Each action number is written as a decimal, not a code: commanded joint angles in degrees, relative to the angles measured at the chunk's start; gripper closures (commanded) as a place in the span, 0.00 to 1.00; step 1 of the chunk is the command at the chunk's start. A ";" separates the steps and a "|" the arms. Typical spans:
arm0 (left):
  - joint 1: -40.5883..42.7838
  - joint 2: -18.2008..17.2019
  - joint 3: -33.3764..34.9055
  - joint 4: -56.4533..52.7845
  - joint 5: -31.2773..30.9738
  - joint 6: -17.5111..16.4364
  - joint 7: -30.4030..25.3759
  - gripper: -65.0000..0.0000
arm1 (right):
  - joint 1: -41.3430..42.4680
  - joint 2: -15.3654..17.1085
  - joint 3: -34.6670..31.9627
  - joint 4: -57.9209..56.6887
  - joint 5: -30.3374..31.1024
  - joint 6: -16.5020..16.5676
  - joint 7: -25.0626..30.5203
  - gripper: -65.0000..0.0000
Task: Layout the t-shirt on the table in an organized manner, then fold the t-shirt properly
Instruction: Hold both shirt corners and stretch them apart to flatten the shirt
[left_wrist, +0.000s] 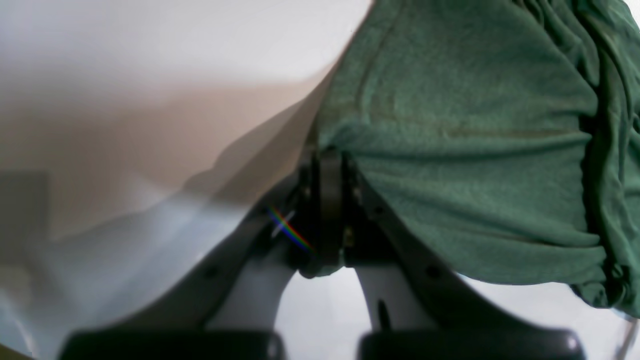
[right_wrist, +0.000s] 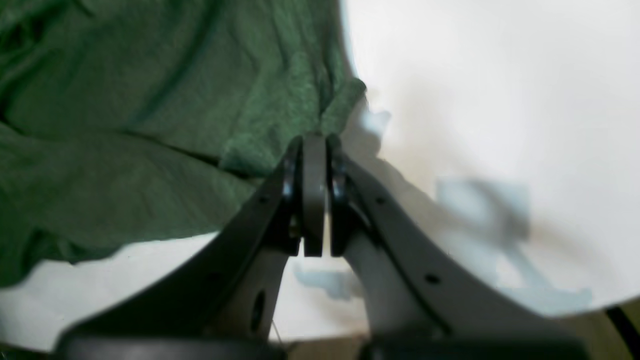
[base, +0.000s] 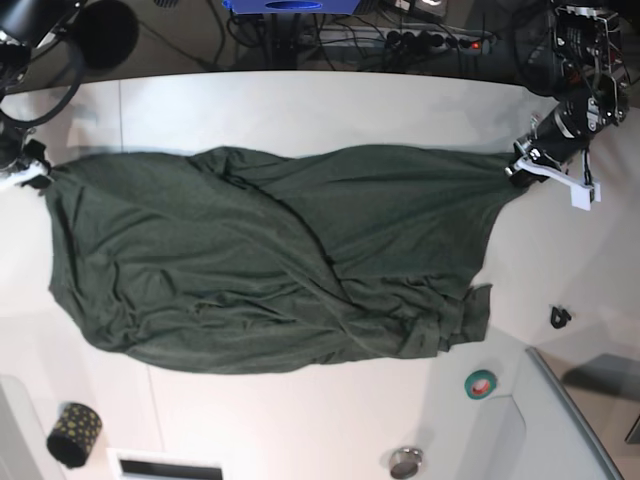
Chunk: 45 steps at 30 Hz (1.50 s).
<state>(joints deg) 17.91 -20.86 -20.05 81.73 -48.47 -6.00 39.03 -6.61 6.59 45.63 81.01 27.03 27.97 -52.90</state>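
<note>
With your left gripper (left_wrist: 330, 165) pinching one edge of the dark green t-shirt (base: 270, 260) and your right gripper (right_wrist: 314, 150) pressed together on a fold at the opposite edge, you have the shirt stretched across the middle of the white table (base: 300, 110). Draw the two pinches apart evenly and low over the table, so the diagonal wrinkles running through the shirt's middle pull flat (the bunched hem on the side away from both grippers looks likely to need its own smoothing).
</note>
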 joint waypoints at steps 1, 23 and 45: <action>-0.29 -1.51 -0.39 0.77 -0.63 -0.20 -0.83 1.00 | -0.29 1.01 0.22 1.67 0.80 0.30 0.29 0.99; -0.02 -5.03 4.19 -1.16 -0.63 -0.02 -0.74 1.00 | -4.68 1.19 -2.59 5.89 0.80 -8.41 -0.06 0.98; -0.29 -4.76 5.77 -1.25 -0.63 -0.02 -0.74 1.00 | -3.98 -5.32 2.07 -1.32 0.97 9.53 0.03 0.23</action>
<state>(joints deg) 17.91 -24.64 -13.74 79.75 -48.47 -5.82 39.00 -10.66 0.62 47.62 78.98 27.14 37.04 -53.49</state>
